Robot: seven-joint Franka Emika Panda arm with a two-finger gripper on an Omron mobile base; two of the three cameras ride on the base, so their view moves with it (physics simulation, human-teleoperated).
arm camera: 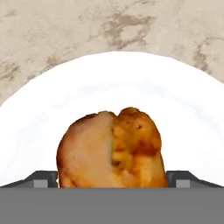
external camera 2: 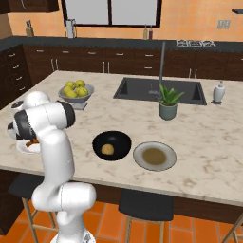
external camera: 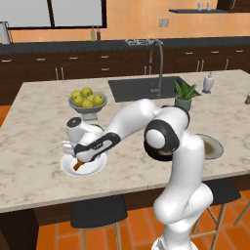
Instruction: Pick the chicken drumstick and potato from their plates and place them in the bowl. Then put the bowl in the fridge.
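The tool (arm camera: 112,177) stands wide, low over the white plate (arm camera: 109,87), with the chicken drumstick (arm camera: 111,148) between its fingertips (arm camera: 43,178) and not yet gripped. The drumstick lies on this plate, well to the left of the black bowl (external camera 2: 112,144), where the potato (external camera 2: 107,149) already rests. If the jaws close on the rounded end, the drumstick may slip out and roll onto the worktop (external camera: 39,146); pressing too low could push the plate.
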